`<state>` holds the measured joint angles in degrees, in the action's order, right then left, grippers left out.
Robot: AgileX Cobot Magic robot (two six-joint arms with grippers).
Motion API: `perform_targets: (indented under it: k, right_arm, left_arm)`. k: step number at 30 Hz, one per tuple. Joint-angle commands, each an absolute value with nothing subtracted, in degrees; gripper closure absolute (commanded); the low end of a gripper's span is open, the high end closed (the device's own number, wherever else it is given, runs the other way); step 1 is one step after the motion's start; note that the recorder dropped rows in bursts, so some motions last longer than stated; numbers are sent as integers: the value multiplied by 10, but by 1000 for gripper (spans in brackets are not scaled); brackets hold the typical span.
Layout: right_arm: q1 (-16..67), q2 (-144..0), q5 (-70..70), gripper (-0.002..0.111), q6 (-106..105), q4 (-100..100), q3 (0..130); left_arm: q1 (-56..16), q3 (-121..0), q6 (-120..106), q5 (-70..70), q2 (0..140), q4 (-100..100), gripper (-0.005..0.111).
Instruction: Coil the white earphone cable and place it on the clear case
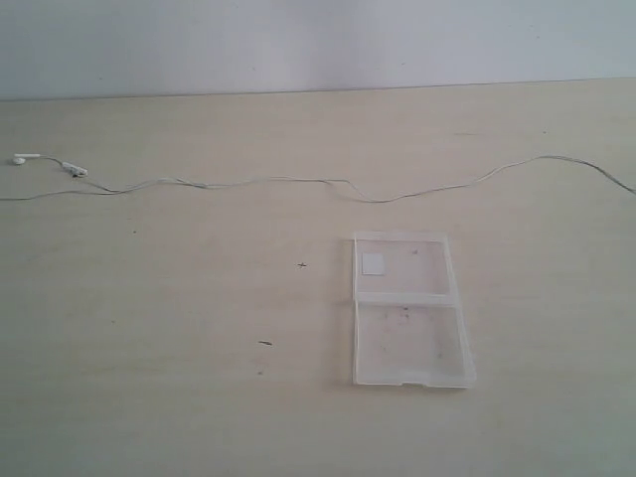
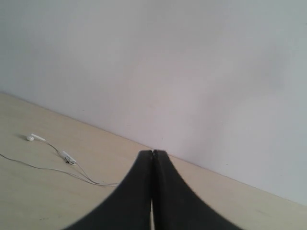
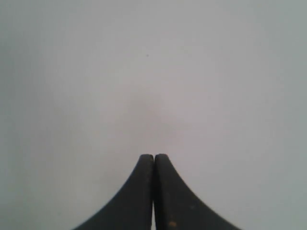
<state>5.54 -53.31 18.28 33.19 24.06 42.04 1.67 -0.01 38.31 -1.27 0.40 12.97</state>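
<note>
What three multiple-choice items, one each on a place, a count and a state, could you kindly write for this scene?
1. Where is the white earphone cable relative to the clear case?
A. Coiled on it.
B. Stretched over the table, apart from it.
C. Shut inside it.

2. How many earbuds show at the cable's end?
A. One.
B. Four.
C. Two.

3. How are the left gripper and the right gripper?
A. Both shut, empty.
B. Both open.
C. Both shut on the cable.

Answers:
1 B, the cable runs across bare table and does not touch the case.
2 C, two white buds lie near each other.
3 A, in each wrist view the fingers meet with nothing between them.
</note>
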Motion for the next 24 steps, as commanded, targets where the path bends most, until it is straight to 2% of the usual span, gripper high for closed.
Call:
perform_targets:
  k: [1,8,14,21,24]
  right_arm:
    - [53,-609,143,108,336,301,513]
    - [53,-720,78,108,336,384,642]
    - [55,-798,-129,108,276,434,758]
    - [60,-894,-387,108,15,332,892]
    - [60,-961,-492,108,-299,187,959]
  left_arm:
    - [13,0,387,-12,0,128,107]
    - [13,0,387,-12,0,128,107]
    - [13,0,379,-12,0,128,107]
    - [13,0,379,-13,0,128,107]
    - [13,0,379,-13,0,128,107]
